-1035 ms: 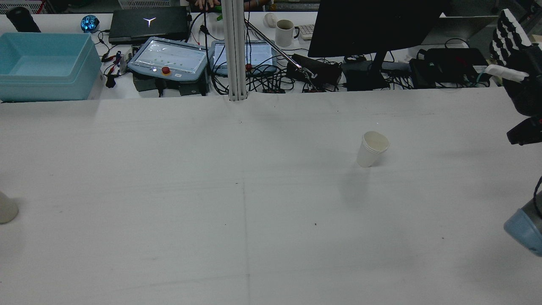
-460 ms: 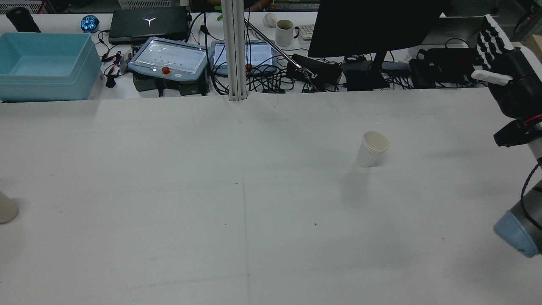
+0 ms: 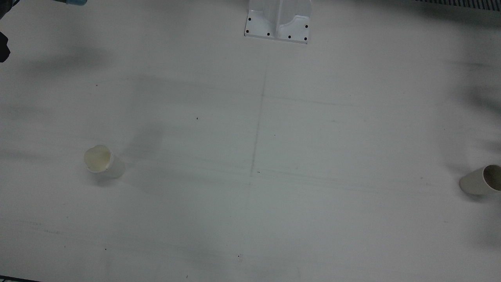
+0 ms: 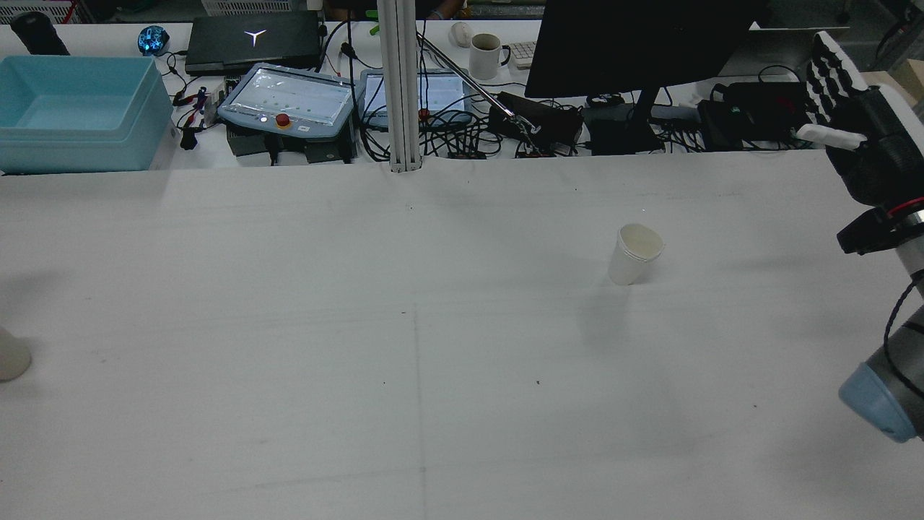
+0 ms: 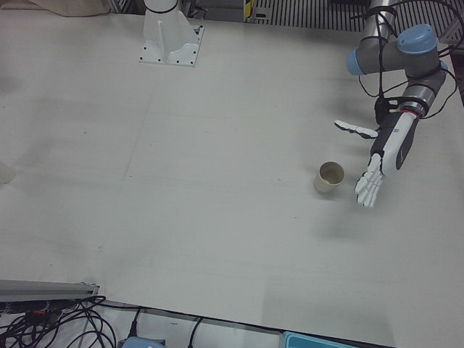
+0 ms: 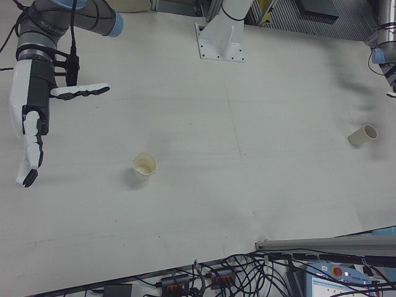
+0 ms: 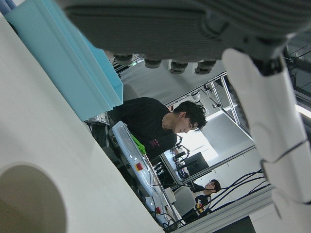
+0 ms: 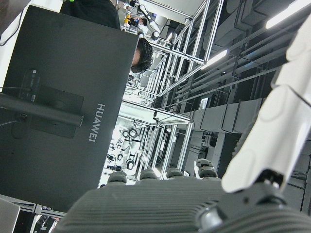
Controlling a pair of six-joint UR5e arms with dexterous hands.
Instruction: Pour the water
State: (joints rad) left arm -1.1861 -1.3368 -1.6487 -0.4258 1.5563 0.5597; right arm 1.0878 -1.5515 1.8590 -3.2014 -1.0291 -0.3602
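Right hand (image 4: pixel 859 137), fingers spread and empty, has drifted inward from the rear view's edge toward the cup (image 4: pixel 635 254) at its 8 o'clock, well apart. Left hand (image 5: pixel 383 158) open just beside second cup (image 5: pixel 329 177). Approach only; no pouring yet.

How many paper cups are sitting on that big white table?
2: one paper cup stands to the left of the right hand, the other paper cup beside the left hand. None seems hidden.
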